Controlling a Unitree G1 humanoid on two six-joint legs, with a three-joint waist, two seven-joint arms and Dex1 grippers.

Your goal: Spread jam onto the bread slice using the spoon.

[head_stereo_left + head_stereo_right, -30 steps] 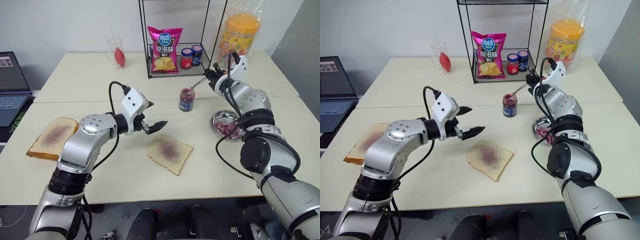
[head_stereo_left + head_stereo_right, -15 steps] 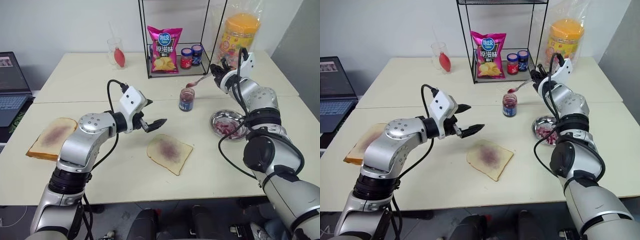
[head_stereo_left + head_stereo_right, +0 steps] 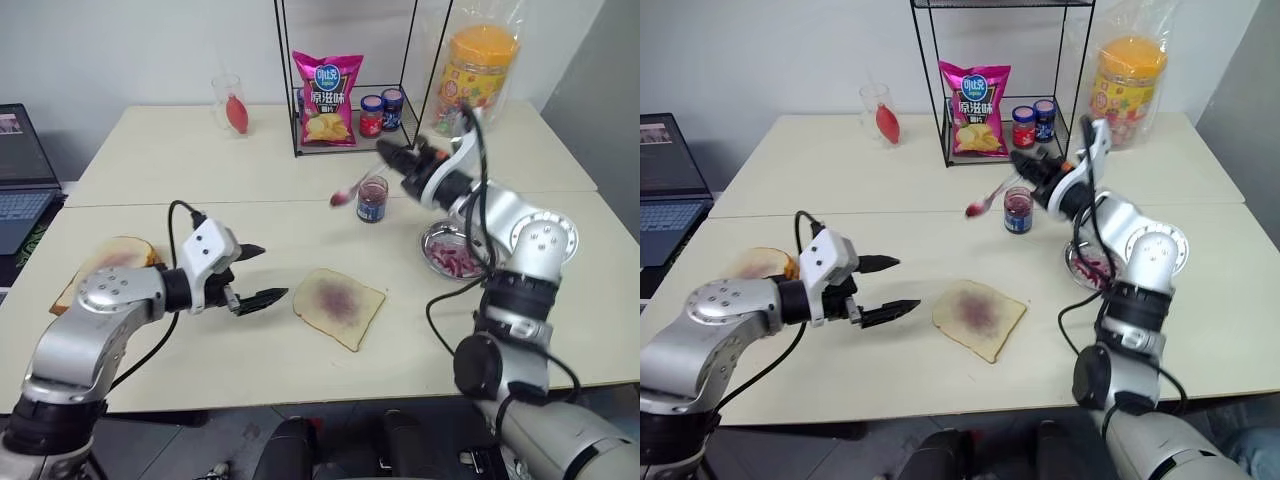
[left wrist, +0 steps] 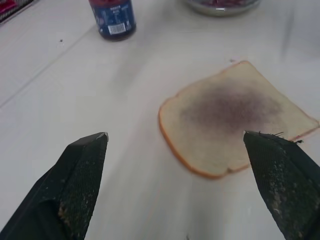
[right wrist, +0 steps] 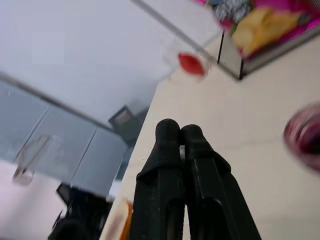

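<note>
Your right hand (image 3: 1018, 159) is pressed tight on the spoon (image 3: 992, 198), pinching its thin silver handle, and the spoon's little bowl hangs in the air just beside the jam (image 3: 1018, 211) jar with a red-purple blob on it. Your left hand (image 3: 881, 287) is spread wide and holds nothing; it hangs low over the surface (image 3: 1200, 290), near the bread slice (image 3: 978, 318). The bread slice lies flat on the pale surface, between your two hands, with a soft purple smear in its middle and bare white bread near the tan crust. To do this step well, bring the spoon over slowly and keep the bowl level, so the sticky jam does not drip on the way. Then lay the round back of the bowl on the smear and push gently out to the bare edges. Press lightly, since the bread looks soft and thin and could tear or slide on the smooth surface. You could rest your left hand at the crust to keep the slice from slipping. The jam jar is small, clear glass with a blue label, so steer around it and do not bump it
</note>
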